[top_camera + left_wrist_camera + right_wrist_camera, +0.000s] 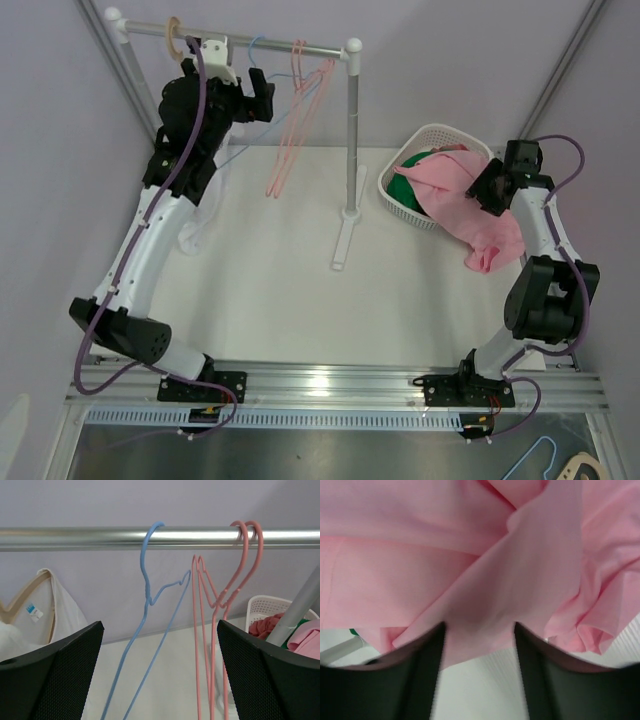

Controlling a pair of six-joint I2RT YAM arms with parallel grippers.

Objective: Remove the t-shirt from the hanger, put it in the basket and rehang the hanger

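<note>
**Lavender-walled rail: white t-shirt hangs left of the open left jaws**

Lavender walls back a white table, and a metal rail runs across its far side. The white t-shirt is still on its wooden hanger at the rail's left end, its cloth dropping straight down toward the table.

The left gripper is up at rail height with its jaws spread wide and nothing between them. It faces the bare blue wire hanger, with the bare pink wire hangers to its right. The shirt lies off to the left of those jaws, at the edge of the wrist view, so the next reach probably calls for a shift leftward along the rail.

The right gripper is well apart, across the table. Its jaws stand partly apart over a fold of the pink garment draped on the white basket, not visibly pinching it. The left arm is clearly the nearer one.
</note>
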